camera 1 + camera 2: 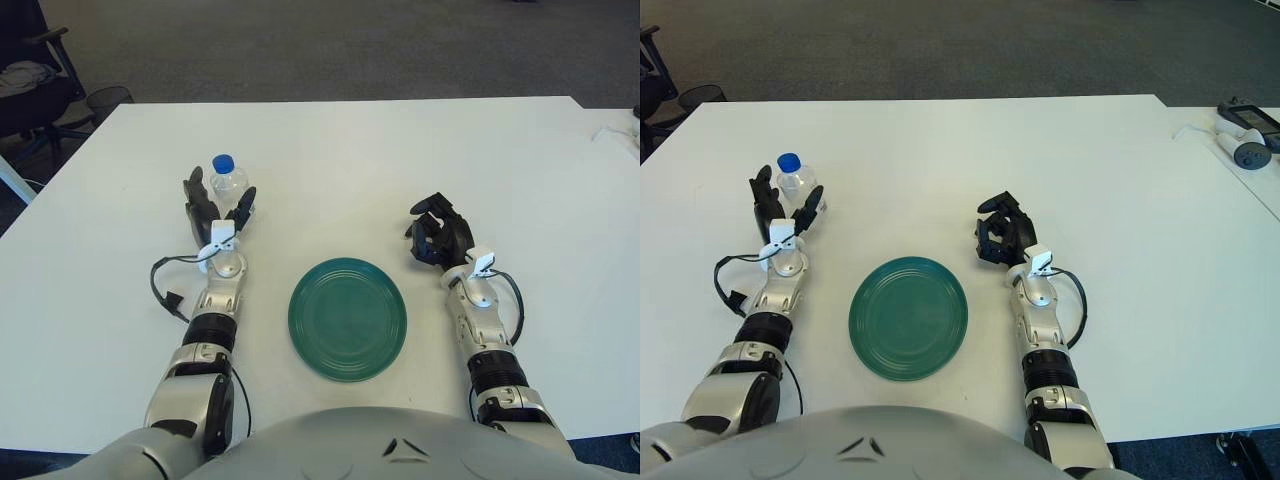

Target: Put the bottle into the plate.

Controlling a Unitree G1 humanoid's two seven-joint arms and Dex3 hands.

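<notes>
The bottle (229, 181) stands upright on the white desk (330, 150), left of centre in the frame. The left hand (217, 211) sits just below it, fingers spread at either side. The green plate (347, 318) lies lower centre. The right hand (439, 236), right of the plate, is curled and holds nothing.

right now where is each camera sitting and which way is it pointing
Left eye view: on the head, looking forward and down at the white table; both forearms and the chest show.
Right eye view: same head, slightly to the right, same aim; same body parts, plus devices at the far right edge.
Shared: the left hand open around the bottle, the green plate, and the right hand curled beside the plate's right.
</notes>
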